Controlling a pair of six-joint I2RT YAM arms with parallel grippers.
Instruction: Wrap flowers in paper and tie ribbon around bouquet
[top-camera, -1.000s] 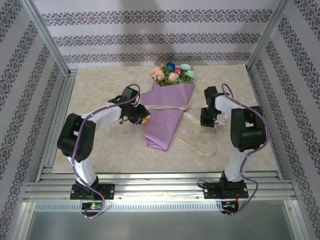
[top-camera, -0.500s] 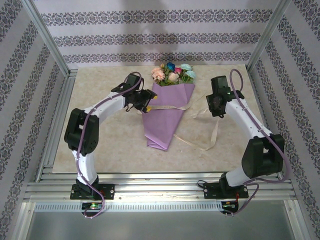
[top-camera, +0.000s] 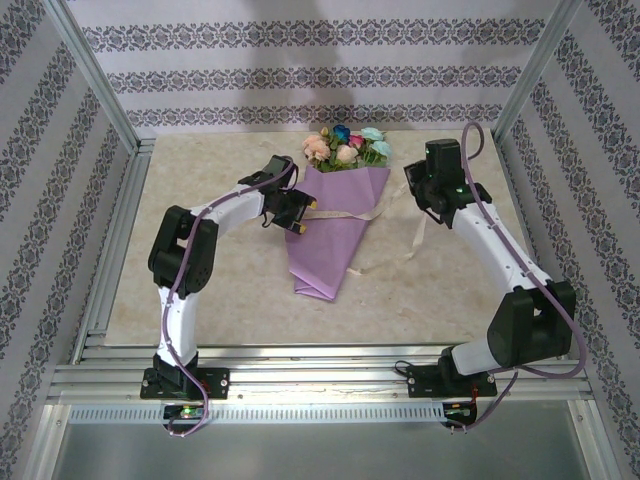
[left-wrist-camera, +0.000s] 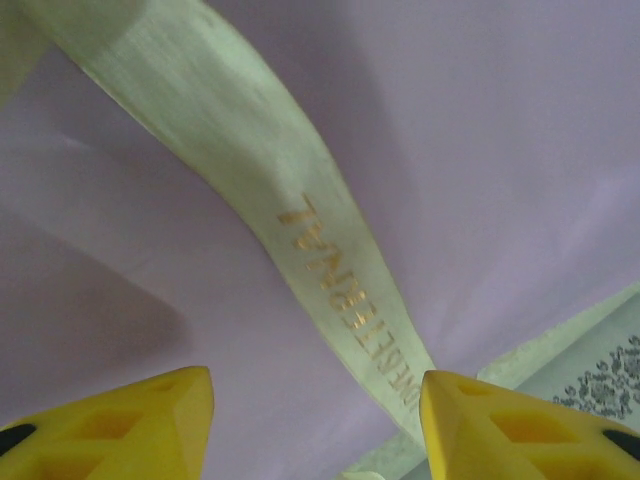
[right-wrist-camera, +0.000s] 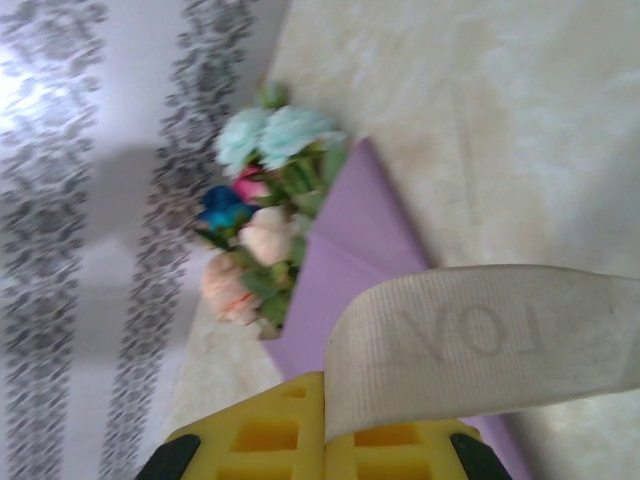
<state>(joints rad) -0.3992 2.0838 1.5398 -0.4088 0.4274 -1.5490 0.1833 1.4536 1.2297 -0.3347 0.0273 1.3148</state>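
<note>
Judged step: tying the ribbon (top-camera: 342, 214) round the bouquet (top-camera: 325, 255). Wrapping apparently done, knot not yet made.

To do it well:
- Hold tension from the right side of the bouquet. Right end effector (right-wrist-camera: 322, 440) clamped shut on the ribbon, band curling out from between its yellow fingers. No slack to be let in there.
- Close the left end effector (left-wrist-camera: 315, 400) squarely on the band before pulling. At present about half parted and gripping nothing, with the band flat on the paper (left-wrist-camera: 480, 150) between the two fingers and closer to one of them. Centre first, or risk pinching the edge only.
- Avoid catching paper along with the band: thin sheet, likely to crease or drag.
- Pull across the bouquet, not along it. Otherwise likely to slide the loop toward the narrow end or roll the cone on the desk (top-camera: 220, 290).
- Stay clear of the flowers (top-camera: 345, 148) at the bouquet's wide far end.

Positions, all taken from the bouquet:
- Ribbon: across the upper part, just below the blooms, left edge to right edge, then up to the right end effector. Loose tail on the desk off the right side, trailing toward the narrow end.
- Left end effector: at the left edge, over the band, close above the paper. Contact impossible to tell.
- Right end effector: off the right edge, level with the wide end, apart from the paper.
</note>
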